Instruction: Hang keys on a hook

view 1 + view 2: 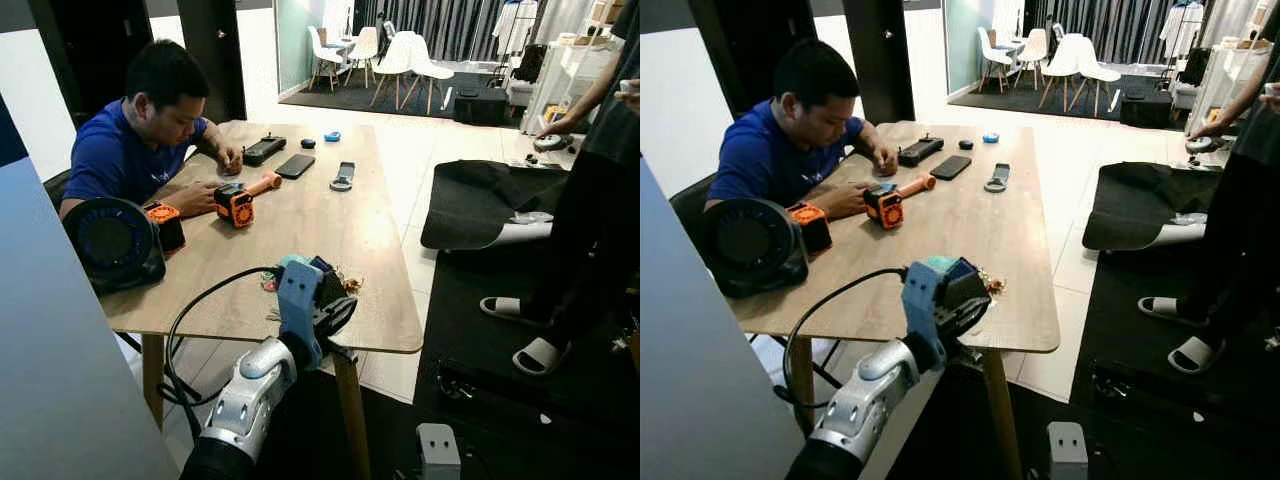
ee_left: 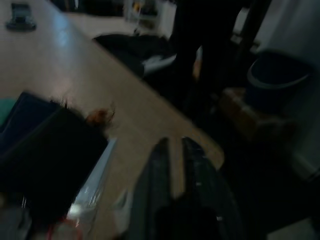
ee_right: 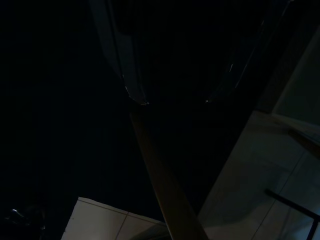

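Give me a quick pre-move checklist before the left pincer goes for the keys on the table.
1. Left pincer over the near table edge: ok, its fingers lie close together in the left wrist view.
2. Keys located: cannot tell exactly; a small cluttered bunch lies by the pincer, partly hidden by the wrist.
3. Grip on the keys: not ok, nothing is seen between the fingers.
4. Hook in sight: not ok, none can be made out.
5. People nearby: not ok, a seated person works at the table and another person stands to the right.
6. Right pincer: cannot tell, its wrist view is very dark.
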